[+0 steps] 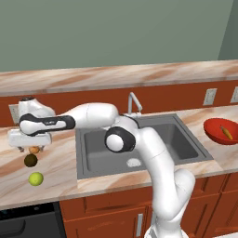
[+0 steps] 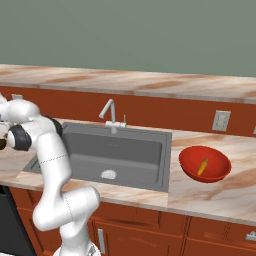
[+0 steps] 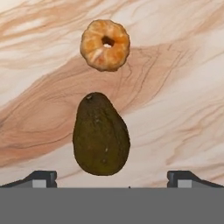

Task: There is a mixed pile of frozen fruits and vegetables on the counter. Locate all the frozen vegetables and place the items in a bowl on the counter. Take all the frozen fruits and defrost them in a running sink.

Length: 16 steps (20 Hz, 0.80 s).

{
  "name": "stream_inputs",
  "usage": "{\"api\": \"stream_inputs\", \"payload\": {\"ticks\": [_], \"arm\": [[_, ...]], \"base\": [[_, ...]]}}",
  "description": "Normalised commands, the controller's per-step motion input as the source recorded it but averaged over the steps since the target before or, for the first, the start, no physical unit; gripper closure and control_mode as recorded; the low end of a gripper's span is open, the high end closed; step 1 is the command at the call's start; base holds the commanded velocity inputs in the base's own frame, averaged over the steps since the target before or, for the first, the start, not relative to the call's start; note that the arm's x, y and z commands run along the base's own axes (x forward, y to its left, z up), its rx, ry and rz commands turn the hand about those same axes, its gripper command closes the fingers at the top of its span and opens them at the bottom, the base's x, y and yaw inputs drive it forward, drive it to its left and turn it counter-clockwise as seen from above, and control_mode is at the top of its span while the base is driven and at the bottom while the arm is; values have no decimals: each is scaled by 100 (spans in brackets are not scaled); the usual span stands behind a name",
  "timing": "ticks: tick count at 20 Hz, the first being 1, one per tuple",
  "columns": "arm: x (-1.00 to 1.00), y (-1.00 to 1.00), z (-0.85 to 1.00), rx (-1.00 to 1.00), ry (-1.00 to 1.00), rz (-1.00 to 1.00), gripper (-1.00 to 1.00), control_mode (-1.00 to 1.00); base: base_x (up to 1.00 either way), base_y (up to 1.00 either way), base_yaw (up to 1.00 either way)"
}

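From the left, the gripper (image 1: 31,148) hangs open over the dark avocado on the counter (image 1: 14,181). From the right, the carrot (image 2: 203,166) lies in the red bowl (image 2: 192,170). The hand's camera looks down on the dark avocado (image 3: 101,134): picking it looks next, needing a straight descent.

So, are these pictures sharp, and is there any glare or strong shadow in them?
Hand view: sharp and evenly lit; the dark brown lump and the small orange ball show fine texture and cast almost no shadow on the counter. Left base view: softer; the sink is shaded inside. Right base view: the red bowl is glossy, with no harsh glare.
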Motion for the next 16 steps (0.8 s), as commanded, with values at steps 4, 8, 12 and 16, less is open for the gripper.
{"api": "stream_inputs", "payload": {"ticks": [4,8,12,16], "arm": [[-1,0,-31,0,5,0,-100,-100],[5,10,-26,0,1,0,-100,-100],[24,27,-7,-5,2,-2,-100,-100],[9,24,-15,-3,7,-2,-100,-100]], "base": [[0,0,0],[0,0,0],[0,0,0],[0,0,0]]}}
